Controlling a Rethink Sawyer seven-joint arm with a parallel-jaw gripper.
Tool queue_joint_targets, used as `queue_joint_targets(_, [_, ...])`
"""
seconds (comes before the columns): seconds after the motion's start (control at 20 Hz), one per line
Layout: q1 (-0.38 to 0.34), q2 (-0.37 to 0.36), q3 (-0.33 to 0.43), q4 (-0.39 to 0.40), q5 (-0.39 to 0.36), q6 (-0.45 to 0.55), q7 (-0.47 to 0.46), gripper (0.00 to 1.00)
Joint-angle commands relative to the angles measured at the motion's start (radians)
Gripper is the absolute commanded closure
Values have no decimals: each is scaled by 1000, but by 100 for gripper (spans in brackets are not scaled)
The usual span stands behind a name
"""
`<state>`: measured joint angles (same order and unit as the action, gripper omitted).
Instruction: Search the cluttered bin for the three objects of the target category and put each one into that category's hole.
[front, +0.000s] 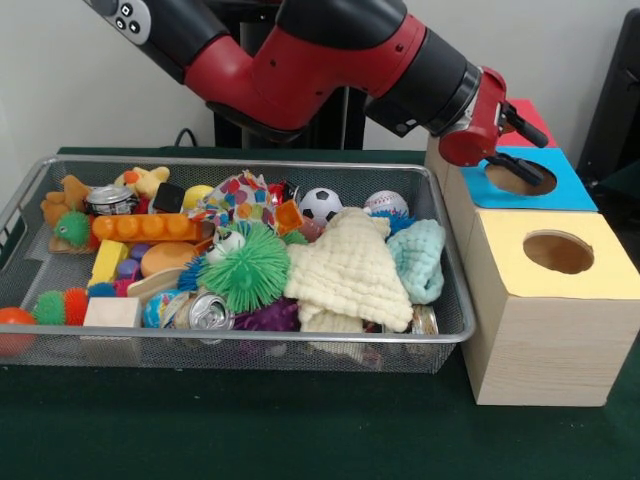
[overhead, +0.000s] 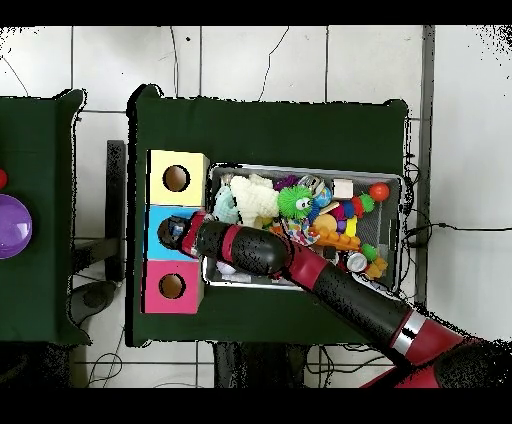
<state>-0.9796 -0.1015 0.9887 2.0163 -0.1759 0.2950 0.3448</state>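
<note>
The wire mesh bin (front: 452, 330) lies at the left, full of toys and cloths; it also shows in the overhead view (overhead: 394, 178). No pale blue transparent bottle shows among the clutter. The round hole (front: 518, 180) in the blue panel is in the middle box at the right. My gripper (front: 528, 148) hangs just above this hole, its two black fingers spread and nothing between them. In the overhead view the gripper (overhead: 174, 232) covers the hole in the blue panel (overhead: 155, 220).
The yellow-panelled hole (front: 558, 252) is nearest the camera and the red panel (front: 530, 112) is behind the gripper. In the bin lie a cream cloth (front: 350, 270), a teal cloth (front: 420, 258), a green spiky ball (front: 252, 268), a silver can (front: 208, 312) and a soccer ball (front: 320, 204).
</note>
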Motion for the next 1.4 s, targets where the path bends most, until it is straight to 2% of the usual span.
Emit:
queue_joint_targets(0.05, [-11,20,-6,-123,-37,73,72,0])
queue_joint_targets(0.15, [-3,-2,-22,-126,-29,91,85,0])
queue_joint_targets(0.35, [42,-114,-97,-134,-3,129,147,0])
queue_joint_targets(0.5, [120,-230,-217,-169,2,141,209,0])
queue_joint_targets(0.6, [140,-272,-256,-177,7,140,227,0])
queue_joint_targets(0.8, [148,-323,-286,-173,19,132,236,0])
queue_joint_targets(0.85, [157,-335,-306,-177,13,129,235,0])
queue_joint_targets(0.9, [204,-373,-379,-189,23,117,287,0])
queue_joint_targets(0.95, [210,-383,-395,-184,36,100,311,0])
queue_joint_targets(1.05, [189,-399,-377,-167,36,53,307,0])
queue_joint_targets(1.15, [151,-400,-332,-147,42,52,281,0])
queue_joint_targets(1.2, [115,-391,-284,-128,42,41,262,0])
queue_joint_targets(1.4, [96,-398,-233,-86,79,38,286,0])
